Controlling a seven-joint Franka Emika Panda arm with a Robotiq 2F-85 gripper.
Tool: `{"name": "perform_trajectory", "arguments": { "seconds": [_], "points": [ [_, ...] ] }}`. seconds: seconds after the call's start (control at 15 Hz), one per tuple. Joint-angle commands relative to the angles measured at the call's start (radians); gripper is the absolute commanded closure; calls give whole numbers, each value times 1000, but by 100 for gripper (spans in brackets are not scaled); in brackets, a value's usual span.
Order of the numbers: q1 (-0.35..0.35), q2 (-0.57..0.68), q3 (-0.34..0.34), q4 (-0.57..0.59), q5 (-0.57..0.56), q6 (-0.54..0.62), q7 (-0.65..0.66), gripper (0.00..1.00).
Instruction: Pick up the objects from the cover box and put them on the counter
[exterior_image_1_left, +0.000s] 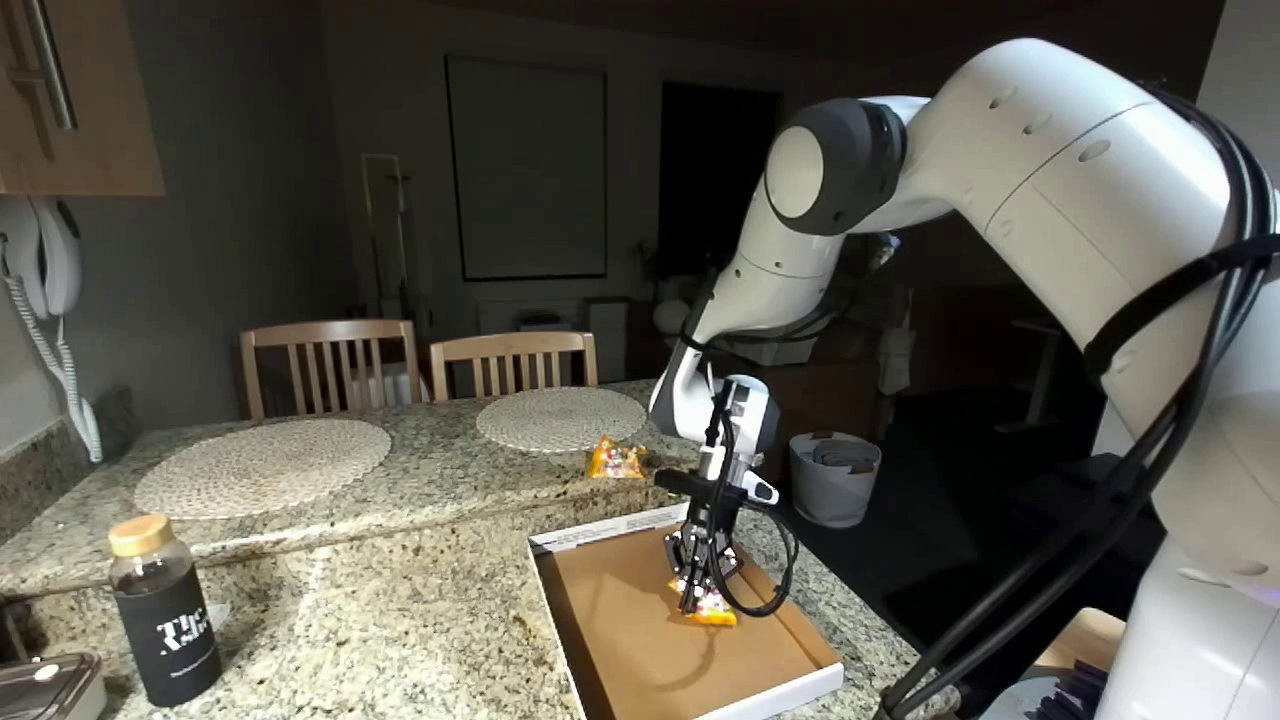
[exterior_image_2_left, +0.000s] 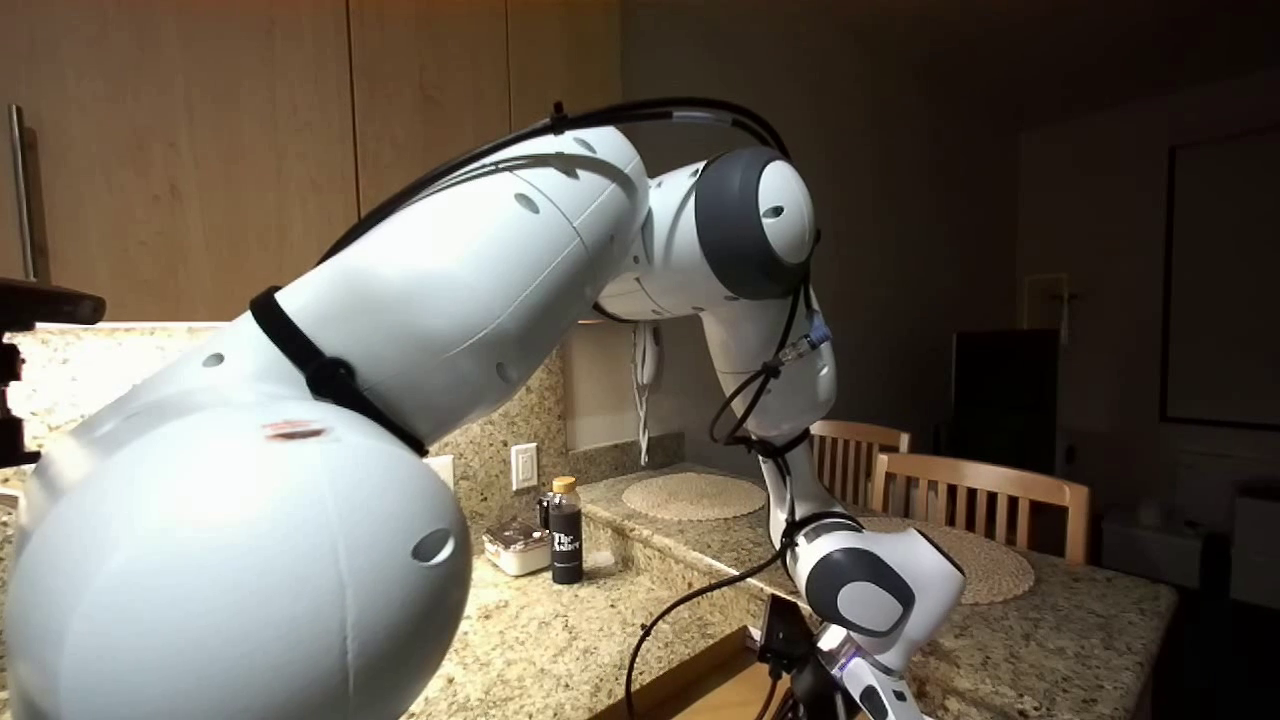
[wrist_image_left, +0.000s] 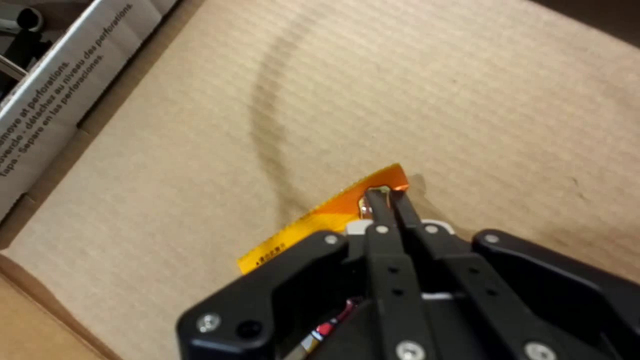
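One orange-yellow piece, a shiny packet (exterior_image_1_left: 716, 612), lies in the cover box (exterior_image_1_left: 610, 600), a shallow cardboard lid with a white rim and brown floor. My gripper (exterior_image_1_left: 690, 600) is down in the box at this piece. In the wrist view the gripper (wrist_image_left: 391, 194) has its fingers almost together, pinching the piece (wrist_image_left: 320, 220) near one corner; the gripper covers much of it. The second orange-yellow piece (exterior_image_1_left: 615, 460) lies on the raised part of the granite counter (exterior_image_1_left: 430, 470). In an exterior view part of the box (exterior_image_2_left: 715, 690) shows, but the fingertips are out of view.
Two pale round placemats (exterior_image_1_left: 265, 468) (exterior_image_1_left: 560, 418) lie on the raised counter. A black bottle with a wooden cap (exterior_image_1_left: 168, 610) and a glass container (exterior_image_1_left: 50, 688) stand on the lower counter. The raised ledge (exterior_image_1_left: 400, 535) runs behind the box. A cable (exterior_image_1_left: 785, 560) hangs beside the gripper.
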Motion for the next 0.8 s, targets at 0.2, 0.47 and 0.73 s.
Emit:
{"name": "perform_trajectory", "arguments": {
  "seconds": [0.2,0.47,0.73],
  "points": [
    [-27,-62,31,-29,-8,-57,-75,92],
    [8,-182,45,-100,-44,-52,-153,92],
    [76,-334,43,-153,-134,-17,-112,93]
  ]
}}
